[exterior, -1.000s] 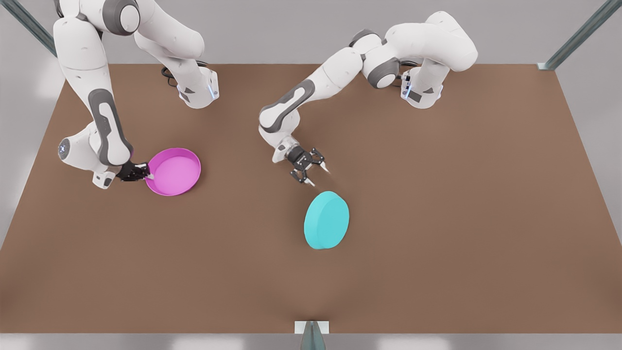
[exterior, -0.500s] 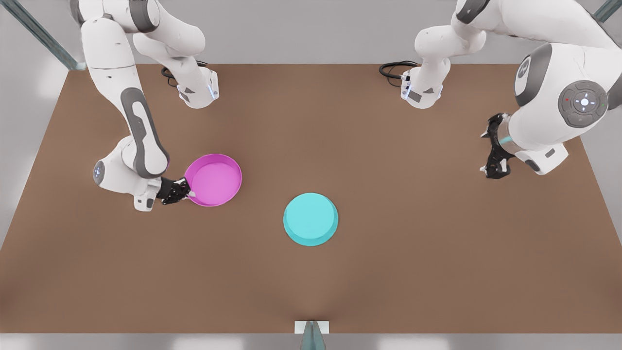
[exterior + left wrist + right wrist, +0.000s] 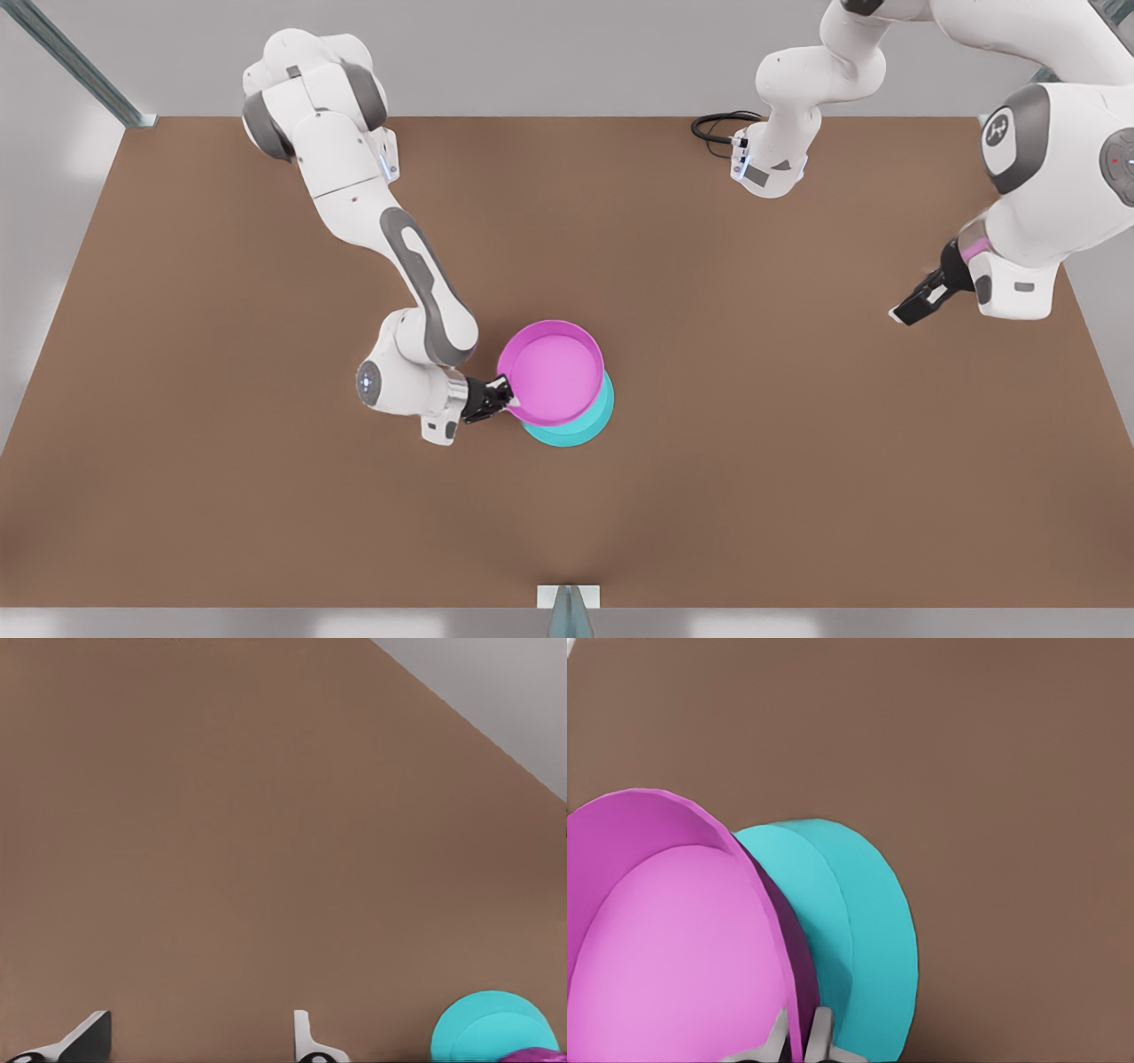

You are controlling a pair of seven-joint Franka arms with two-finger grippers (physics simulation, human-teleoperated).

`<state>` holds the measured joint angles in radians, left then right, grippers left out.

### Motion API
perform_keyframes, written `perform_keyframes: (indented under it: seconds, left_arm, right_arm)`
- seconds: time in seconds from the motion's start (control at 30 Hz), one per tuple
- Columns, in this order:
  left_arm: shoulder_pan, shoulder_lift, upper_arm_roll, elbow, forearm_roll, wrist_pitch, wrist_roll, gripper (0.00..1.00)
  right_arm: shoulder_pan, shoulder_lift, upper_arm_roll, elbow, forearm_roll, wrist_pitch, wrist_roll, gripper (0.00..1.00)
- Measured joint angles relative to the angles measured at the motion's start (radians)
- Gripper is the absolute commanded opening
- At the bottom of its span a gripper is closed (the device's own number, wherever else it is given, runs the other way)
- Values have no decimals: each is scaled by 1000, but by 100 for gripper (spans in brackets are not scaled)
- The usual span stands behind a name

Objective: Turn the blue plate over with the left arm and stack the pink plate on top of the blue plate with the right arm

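The blue plate (image 3: 578, 433) lies bottom up on the brown table (image 3: 797, 461), near its middle. The pink plate (image 3: 551, 372) is over it, rim up and shifted a little toward the front view's left and the back; I cannot tell if the two touch. My right gripper (image 3: 507, 400) is shut on the pink plate's rim on the front view's left side. The right wrist view has the pink plate (image 3: 664, 948) in front of the blue plate (image 3: 868, 939), with the right gripper (image 3: 799, 1036) pinching the rim. My left gripper (image 3: 912, 306) waits at the front view's right; its fingers (image 3: 89, 1036) stand open, holding nothing.
Both arm bases stand at the table's back edge, with a black cable (image 3: 716, 128) beside the one on the front view's right. A metal post (image 3: 567, 611) rises at the middle of the front edge. Bare table surrounds the plates.
The right gripper carried the pink plate toward the front view's right, over the blue plate. The blue plate dropped flat, bottom up. The left arm withdrew to the front view's right.
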<state>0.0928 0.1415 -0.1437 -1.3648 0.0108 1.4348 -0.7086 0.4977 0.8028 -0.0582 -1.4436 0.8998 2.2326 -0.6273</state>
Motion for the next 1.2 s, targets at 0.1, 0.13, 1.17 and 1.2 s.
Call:
perform_keyframes:
  seconds: [0.1,0.13,1.17,1.2]
  left_arm:
    - [1,2,1,2,-2,2,100,100]
    - [0,3,2,2,-2,3,130,100]
    - [7,16,14,2,-28,11,565,100]
    - [7,16,14,1,-28,11,570,100]
  right_arm:
    - [23,45,-5,54,4,0,77,21]
    - [28,53,-6,61,4,0,100,21]
    - [26,-154,-680,517,-343,-677,443,100]
    - [11,-250,-634,525,-415,-757,448,100]
